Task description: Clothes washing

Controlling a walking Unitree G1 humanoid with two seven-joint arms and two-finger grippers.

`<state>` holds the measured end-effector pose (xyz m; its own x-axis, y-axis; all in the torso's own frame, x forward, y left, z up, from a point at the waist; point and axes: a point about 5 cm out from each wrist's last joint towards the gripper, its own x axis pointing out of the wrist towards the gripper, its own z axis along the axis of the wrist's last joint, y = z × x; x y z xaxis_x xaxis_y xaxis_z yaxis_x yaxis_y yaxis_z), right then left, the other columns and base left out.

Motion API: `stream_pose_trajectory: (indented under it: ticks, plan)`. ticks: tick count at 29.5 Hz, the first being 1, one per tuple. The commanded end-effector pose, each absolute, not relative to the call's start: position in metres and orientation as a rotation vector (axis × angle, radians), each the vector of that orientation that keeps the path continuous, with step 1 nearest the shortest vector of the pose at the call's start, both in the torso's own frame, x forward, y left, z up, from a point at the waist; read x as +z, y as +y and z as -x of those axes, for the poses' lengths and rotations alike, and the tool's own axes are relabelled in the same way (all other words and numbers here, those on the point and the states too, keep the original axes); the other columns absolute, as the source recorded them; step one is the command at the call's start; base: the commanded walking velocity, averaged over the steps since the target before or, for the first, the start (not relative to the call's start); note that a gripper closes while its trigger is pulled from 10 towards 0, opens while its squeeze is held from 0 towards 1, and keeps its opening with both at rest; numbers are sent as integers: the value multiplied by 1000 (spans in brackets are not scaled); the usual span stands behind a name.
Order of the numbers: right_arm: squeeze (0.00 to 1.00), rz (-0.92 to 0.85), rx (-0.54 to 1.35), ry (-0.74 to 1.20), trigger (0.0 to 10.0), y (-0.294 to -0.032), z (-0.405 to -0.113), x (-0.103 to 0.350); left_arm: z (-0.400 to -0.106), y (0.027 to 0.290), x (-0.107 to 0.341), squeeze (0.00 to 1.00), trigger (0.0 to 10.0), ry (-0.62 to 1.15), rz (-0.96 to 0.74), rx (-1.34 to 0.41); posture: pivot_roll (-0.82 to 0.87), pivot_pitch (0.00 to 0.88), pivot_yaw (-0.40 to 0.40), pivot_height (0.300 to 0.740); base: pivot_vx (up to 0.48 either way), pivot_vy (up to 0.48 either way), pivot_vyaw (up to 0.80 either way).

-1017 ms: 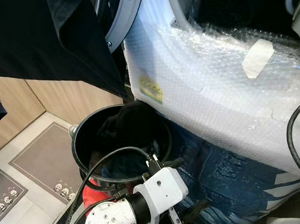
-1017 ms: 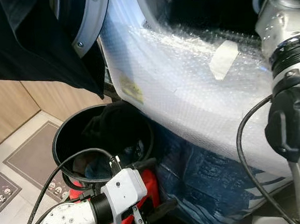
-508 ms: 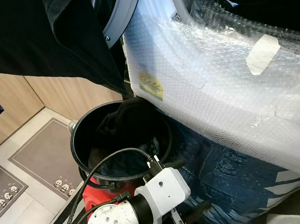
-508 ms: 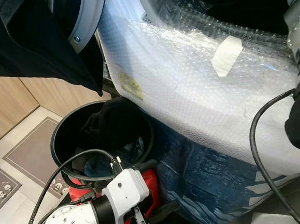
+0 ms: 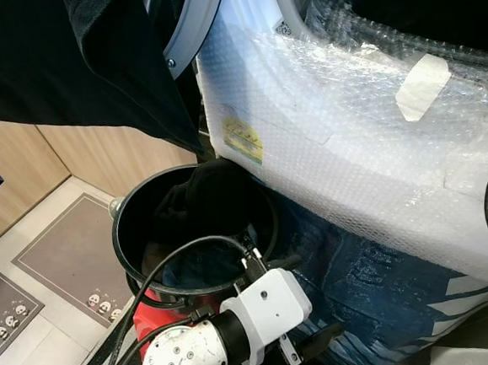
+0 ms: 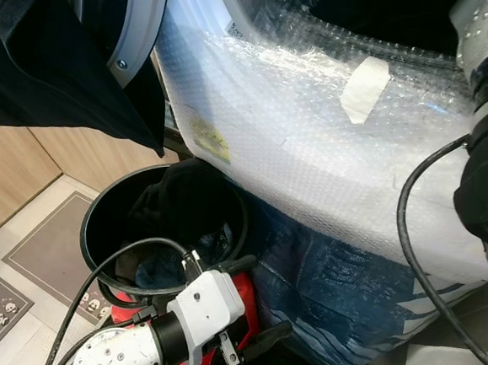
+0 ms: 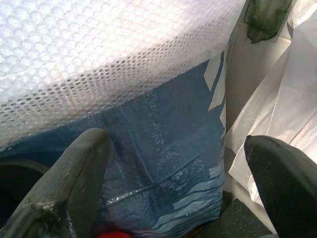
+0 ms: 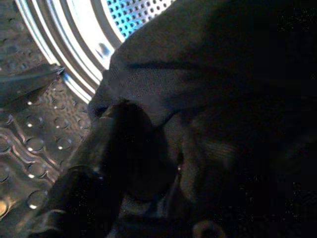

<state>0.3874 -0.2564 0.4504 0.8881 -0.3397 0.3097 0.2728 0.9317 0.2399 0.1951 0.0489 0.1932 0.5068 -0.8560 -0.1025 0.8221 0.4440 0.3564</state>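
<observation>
The washing machine [image 5: 333,133] is wrapped in bubble wrap, and its round door [image 5: 194,26] stands open. Below it, a black bucket [image 5: 126,242] holds dark clothes [image 5: 215,193]. My left gripper [image 5: 308,300] hangs open beside the bucket's rim, with nothing between its fingers [image 7: 74,183]. My right arm [image 6: 485,130] reaches up into the washer's opening. In the right wrist view a dark garment [image 8: 213,99] lies in the perforated steel drum [image 8: 44,99]. One black finger [image 8: 114,163] presses into the garment, and the cloth hides the other.
A blue woven bag [image 5: 379,282] sits under the washer's front. A red object [image 5: 145,321] lies beneath the bucket. Large dark cloth [image 5: 65,53] hangs at the upper left. A grey mat [image 5: 64,256] covers the pale floor by the wooden wall [image 5: 23,166].
The view has shifted slightly. My right arm has moved slightly in the washer's opening. The left gripper stays open beside the bucket.
</observation>
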Motion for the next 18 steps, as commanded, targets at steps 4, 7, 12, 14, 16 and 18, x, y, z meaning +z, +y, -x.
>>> stream_pose_trajectory:
  ticks: [4,7,12,14,16,18]
  plan:
    - [1000,-180,-317,-413,10000,-258,-380,466,-194,48,192,0,10000,-100,-386,-1064,32,194,-62,740,0,0,0]
    - [1000,-179,-311,-422,10000,-259,-379,468,-194,49,192,0,10000,-98,-388,-1064,35,193,-63,740,0,0,0]
    - [1000,-91,-320,-427,10000,-259,-378,470,-194,49,192,0,10000,-96,-388,-1064,35,192,-63,740,0,0,0]
    - [1000,-49,-318,-411,10000,-258,-379,470,-194,49,192,0,10000,-95,-389,-1063,35,191,-63,740,0,0,0]
    - [1000,61,-284,-348,10000,-250,-383,465,-194,49,192,0,10000,-95,-391,-1061,35,191,-63,740,0,0,0]
    - [1000,97,-272,-329,10000,-247,-385,464,-194,49,192,0,10000,-96,-392,-1061,34,190,-63,740,0,0,0]
